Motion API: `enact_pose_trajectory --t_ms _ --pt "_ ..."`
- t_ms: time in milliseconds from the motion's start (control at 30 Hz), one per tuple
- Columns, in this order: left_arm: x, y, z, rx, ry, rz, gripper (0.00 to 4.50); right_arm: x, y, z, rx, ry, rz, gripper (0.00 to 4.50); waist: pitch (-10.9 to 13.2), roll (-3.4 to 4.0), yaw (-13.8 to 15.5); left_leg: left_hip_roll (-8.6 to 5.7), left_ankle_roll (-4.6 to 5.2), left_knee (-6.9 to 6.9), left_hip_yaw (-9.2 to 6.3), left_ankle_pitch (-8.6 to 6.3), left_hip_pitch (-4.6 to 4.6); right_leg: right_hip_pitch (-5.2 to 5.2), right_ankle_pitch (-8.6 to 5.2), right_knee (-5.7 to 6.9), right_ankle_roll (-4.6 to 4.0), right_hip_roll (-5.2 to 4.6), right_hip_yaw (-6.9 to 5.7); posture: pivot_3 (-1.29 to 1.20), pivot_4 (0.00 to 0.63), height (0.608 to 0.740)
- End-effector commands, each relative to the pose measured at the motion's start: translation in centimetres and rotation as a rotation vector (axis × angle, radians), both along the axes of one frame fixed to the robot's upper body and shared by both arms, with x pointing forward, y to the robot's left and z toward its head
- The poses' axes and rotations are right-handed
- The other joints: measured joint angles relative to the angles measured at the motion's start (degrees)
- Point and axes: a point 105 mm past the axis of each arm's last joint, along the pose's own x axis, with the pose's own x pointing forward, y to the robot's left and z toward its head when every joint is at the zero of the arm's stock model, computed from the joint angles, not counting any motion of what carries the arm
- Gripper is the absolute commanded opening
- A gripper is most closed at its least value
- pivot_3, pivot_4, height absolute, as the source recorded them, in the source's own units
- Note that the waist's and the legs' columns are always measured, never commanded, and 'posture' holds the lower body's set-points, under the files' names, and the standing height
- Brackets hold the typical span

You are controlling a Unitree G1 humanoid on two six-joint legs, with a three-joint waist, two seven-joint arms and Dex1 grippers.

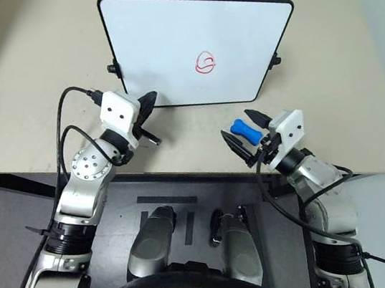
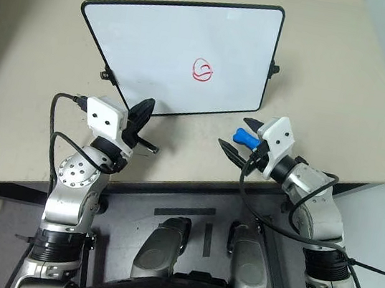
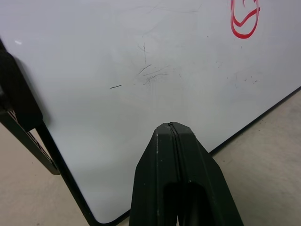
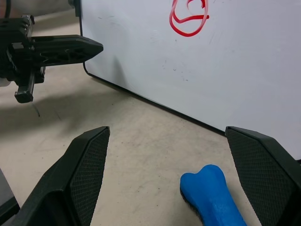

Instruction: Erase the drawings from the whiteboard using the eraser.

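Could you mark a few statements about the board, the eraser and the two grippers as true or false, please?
1. The red scribble is on the whiteboard. True.
2. The right gripper is shut on the eraser. False: its jaws stand wide open, and the eraser lies on the table between them.
3. The left gripper is shut. True: its two fingers are pressed together, holding nothing.
4. The eraser is red. False: it is blue.
5. The eraser lies on the board's surface. False: it lies on the table beside the board's near edge.
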Motion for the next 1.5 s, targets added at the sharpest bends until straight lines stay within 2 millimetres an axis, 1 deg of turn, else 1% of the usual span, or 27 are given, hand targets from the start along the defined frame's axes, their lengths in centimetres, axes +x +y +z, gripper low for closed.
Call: enact_pose_trajectory --t_ms 33,233,500,600,733,833,933,1067,1300,1500 --pt "0.2 -0.8 1.2 0.004 -0.042 -0.040 0.00 -0.4 0.1 1.2 0.008 -0.058 0.007 4.15 0.0 0.00 0.0 0.00 0.00 0.00 0.00 0.00 0.00 0.00 0.00 0.00 0.00 0.00 0.00 0.00 0.150 0.740" --pt "0.5 -1.4 1.1 -0.002 -0.042 -0.051 0.00 -0.5 -0.3 1.4 -0.006 -0.069 0.002 4.15 0.0 0.00 0.0 0.00 0.00 0.00 0.00 0.00 0.00 0.00 0.00 0.00 0.00 0.00 0.00 0.00 0.150 0.740" --pt "0.7 -1.5 0.7 -0.021 -0.044 -0.037 0.00 -0.5 -0.2 1.2 -0.121 -0.085 0.053 4.15 0.0 -0.03 0.0 0.00 0.00 0.00 0.00 0.00 0.00 0.00 0.00 0.00 0.00 0.00 0.01 0.00 0.150 0.740" --pt "0.8 -2.2 0.6 -0.027 -0.047 -0.039 0.00 -0.8 -0.7 1.0 -0.151 -0.084 0.080 4.15 0.0 -0.03 0.0 -0.01 0.00 0.00 0.01 0.00 -0.01 0.00 -0.01 -0.01 0.01 0.00 0.01 0.00 0.150 0.740" --pt "0.8 -1.6 1.2 -0.024 -0.057 -0.037 0.00 -1.1 0.1 0.9 -0.170 -0.056 0.146 4.15 0.0 -0.04 0.0 -0.01 0.01 0.00 0.02 0.00 -0.03 0.00 -0.02 -0.01 0.03 0.01 0.01 0.00 0.150 0.740" --pt "0.7 -0.8 0.8 -0.022 -0.047 -0.009 0.00 -1.3 0.3 0.6 -0.178 -0.030 0.184 4.15 0.0 -0.05 0.0 -0.02 0.01 0.00 0.03 0.01 -0.01 0.00 -0.02 0.00 0.03 0.04 0.01 0.00 0.150 0.740" --pt "0.5 -1.0 0.5 -0.026 -0.042 -0.012 0.00 -1.2 0.1 0.1 -0.196 -0.011 0.185 4.15 0.0 -0.05 0.0 -0.02 0.01 0.00 0.03 0.01 -0.01 0.01 -0.02 -0.02 0.03 0.05 0.01 0.00 0.150 0.740" --pt "0.7 -1.9 0.5 -0.035 -0.043 -0.031 0.00 -0.3 -0.9 -0.9 -0.208 0.025 0.152 4.15 0.0 -0.06 0.1 -0.03 0.03 0.00 0.02 0.02 -0.02 0.02 -0.02 -0.02 0.03 0.04 0.02 0.00 0.150 0.740" --pt "0.7 -2.4 0.3 -0.049 -0.041 -0.034 0.00 0.5 -2.0 -1.8 -0.210 0.067 0.107 4.15 0.0 -0.06 0.1 -0.02 0.03 0.01 0.02 0.02 0.00 0.02 -0.02 0.00 0.03 0.04 0.05 0.00 0.150 0.740" --pt "0.7 -2.3 0.3 -0.053 -0.044 -0.032 0.00 1.0 -2.6 -2.5 -0.218 0.082 0.077 4.15 0.0 -0.06 0.1 -0.02 0.03 0.02 0.02 0.02 -0.01 0.02 -0.01 0.00 0.03 0.04 0.05 0.00 0.150 0.740"
